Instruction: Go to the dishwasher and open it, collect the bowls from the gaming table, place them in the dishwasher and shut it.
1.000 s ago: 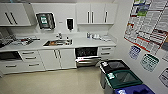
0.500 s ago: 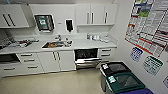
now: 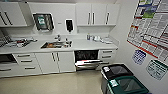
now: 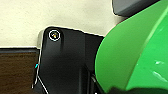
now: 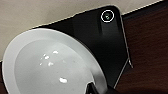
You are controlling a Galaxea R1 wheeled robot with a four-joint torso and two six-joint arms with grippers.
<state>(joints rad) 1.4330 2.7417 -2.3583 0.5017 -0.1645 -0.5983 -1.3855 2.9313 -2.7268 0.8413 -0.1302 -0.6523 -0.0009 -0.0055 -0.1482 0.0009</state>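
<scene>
The dishwasher (image 3: 86, 59) sits under the white counter, right of the sink. Its steel door hangs partly open and shows a dark inside with racks. In the left wrist view a bright green bowl (image 4: 135, 55) hangs close above the pale floor, and my left gripper (image 4: 113, 89) is shut on its rim. In the right wrist view a white bowl (image 5: 50, 67) is held the same way, hollow side showing, with my right gripper (image 5: 96, 88) shut on its edge. The gaming table is out of view.
Two open-topped bins, one black (image 3: 116, 71) and one green (image 3: 128, 85), stand at the front right beside a poster-covered wall. White cabinets and drawers run along the counter (image 3: 82, 45), which carries a sink (image 3: 53, 45) and clutter. Beige floor (image 3: 50, 83) lies before the dishwasher.
</scene>
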